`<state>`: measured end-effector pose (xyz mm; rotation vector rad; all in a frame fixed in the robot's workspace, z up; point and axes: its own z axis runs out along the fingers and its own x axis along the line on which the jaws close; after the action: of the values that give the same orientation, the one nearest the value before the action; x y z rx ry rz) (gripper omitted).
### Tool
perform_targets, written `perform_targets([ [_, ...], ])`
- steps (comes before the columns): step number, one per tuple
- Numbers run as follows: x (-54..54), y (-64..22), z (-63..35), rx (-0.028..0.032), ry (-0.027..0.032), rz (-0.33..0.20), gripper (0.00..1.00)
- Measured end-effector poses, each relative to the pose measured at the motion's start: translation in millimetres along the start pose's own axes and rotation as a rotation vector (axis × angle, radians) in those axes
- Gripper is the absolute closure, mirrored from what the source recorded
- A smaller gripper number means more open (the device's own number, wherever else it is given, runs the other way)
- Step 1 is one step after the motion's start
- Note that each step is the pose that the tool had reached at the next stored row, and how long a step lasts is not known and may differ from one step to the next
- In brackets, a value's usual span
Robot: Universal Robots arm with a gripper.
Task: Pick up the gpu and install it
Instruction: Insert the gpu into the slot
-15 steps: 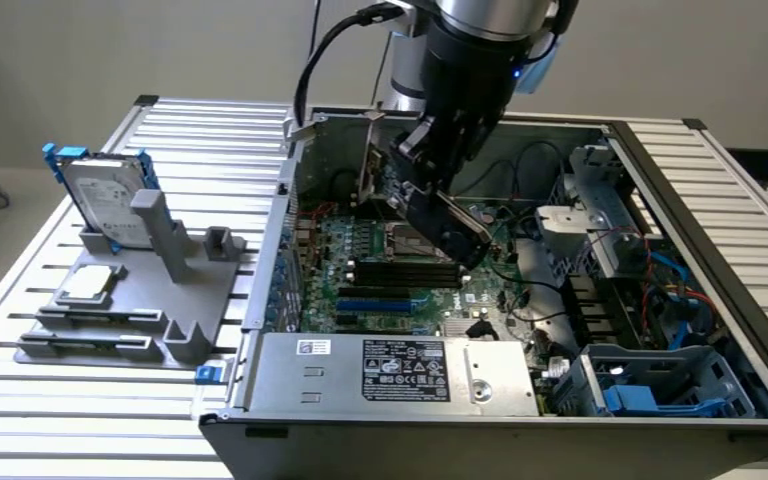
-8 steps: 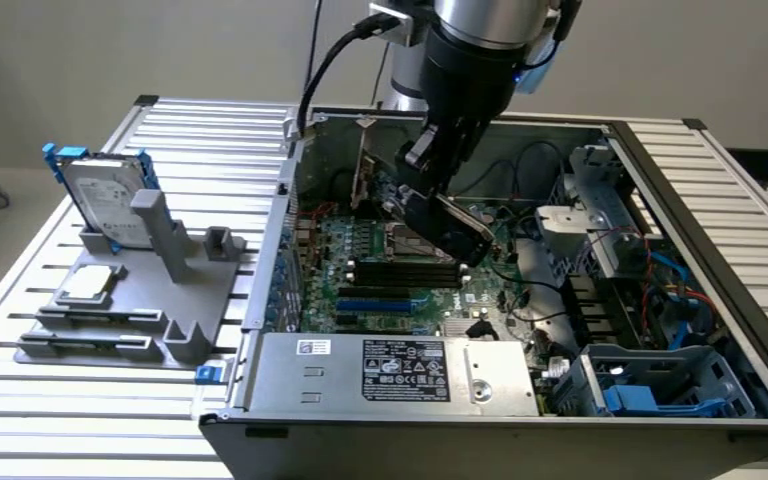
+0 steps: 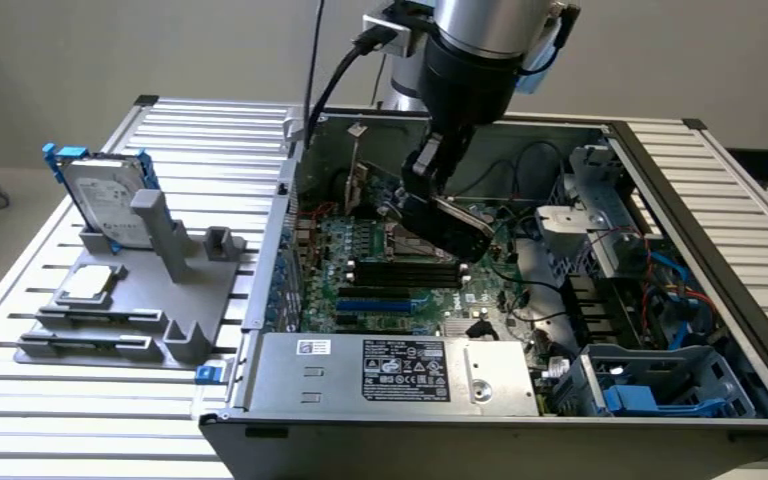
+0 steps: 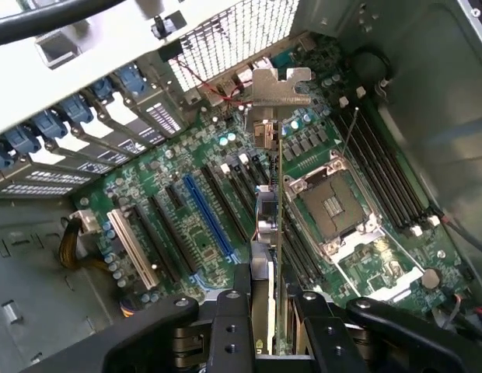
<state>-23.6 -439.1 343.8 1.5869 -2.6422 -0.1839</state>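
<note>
One gripper (image 4: 269, 311) grasps one gpu (image 4: 267, 224) edge-on above the motherboard (image 4: 365, 268). One hard drive (image 3: 97, 190) and one processor chip (image 3: 91, 283) sit on the grey stand (image 3: 157, 300).

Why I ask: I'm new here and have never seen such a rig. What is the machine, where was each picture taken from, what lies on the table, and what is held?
The machine is a robot arm with a two-fingered gripper. One picture comes from a camera off the arm; the other from a camera on its wrist, looking along the fingers. On the slatted metal table lies an opened computer case, its green motherboard exposed. Beside it, a grey holder carries a hard drive and a small processor chip. The gripper is shut on the gpu, holding it edge-on over the motherboard's slots.
</note>
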Motion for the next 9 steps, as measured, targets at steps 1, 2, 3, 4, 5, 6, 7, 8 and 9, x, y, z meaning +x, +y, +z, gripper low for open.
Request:
perform_targets([
  [1,0.0,-0.1,0.7,-0.0017,-0.0007,-0.018,0.74],
  [2,0.0,-0.1,1.4,-0.0033,-0.0012,-0.036,0.74],
  [3,0.0,-0.2,2.2,-0.0048,-0.0015,-0.054,0.74],
  [4,0.1,-0.3,3.0,-0.0061,-0.0015,-0.074,0.74],
  [5,0.1,-0.4,3.9,-0.0073,-0.0014,-0.092,0.74],
  [6,0.1,-0.5,4.8,-0.0084,-0.0009,-0.11,0.74],
  [7,0.1,-0.6,5.6,-0.0094,-0.0003,-0.128,0.74],
  [8,0.2,-0.8,6.5,-0.0104,0.0001,-0.146,0.74],
  [9,0.2,-0.9,7.5,-0.0115,0.0007,-0.166,0.74],
])
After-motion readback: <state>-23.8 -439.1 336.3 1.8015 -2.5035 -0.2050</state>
